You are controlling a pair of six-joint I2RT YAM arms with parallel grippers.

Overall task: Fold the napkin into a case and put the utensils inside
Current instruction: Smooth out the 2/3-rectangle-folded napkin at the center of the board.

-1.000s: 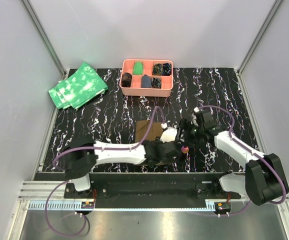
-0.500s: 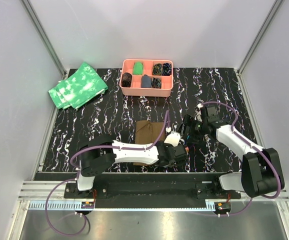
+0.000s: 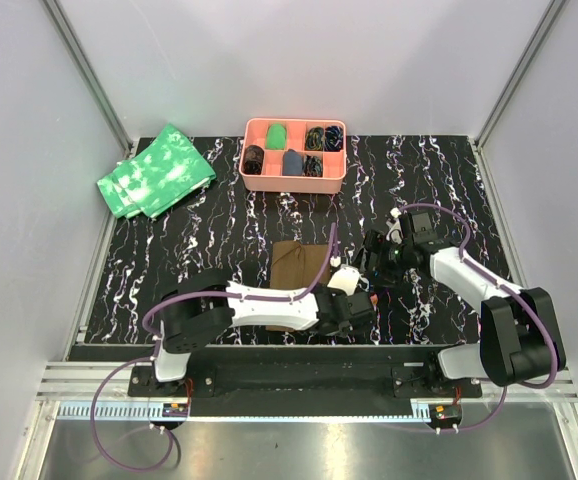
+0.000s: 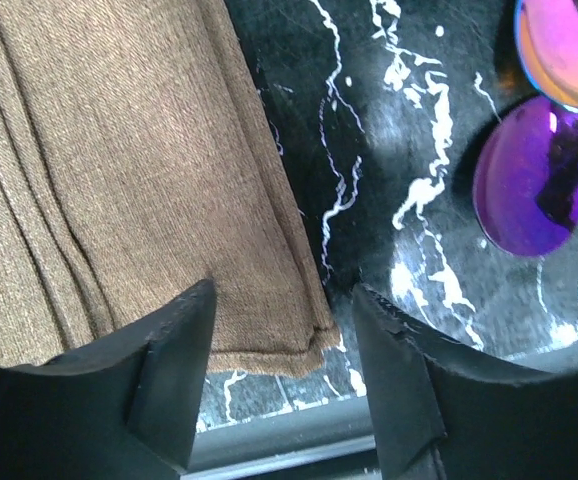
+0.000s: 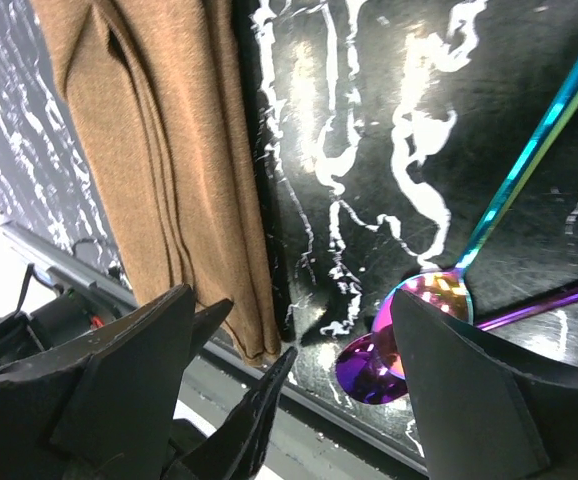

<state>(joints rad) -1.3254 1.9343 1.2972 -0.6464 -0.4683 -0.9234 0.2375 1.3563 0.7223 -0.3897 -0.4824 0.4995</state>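
While the table (image 3: 199, 240) is carrying the napkin (image 3: 299, 265) folded into a narrow layered case (image 4: 119, 180) near its front edge, we are reading this as the loading step. Our left gripper (image 4: 284, 300) is hovering open astride the case's near corner, probably to lift a layer. The right gripper (image 5: 289, 305) is hanging open, empty, over the utensils (image 5: 424, 295) just beside the case. Versus a second ago, the left gripper is sitting lower and the right gripper has barely moved.
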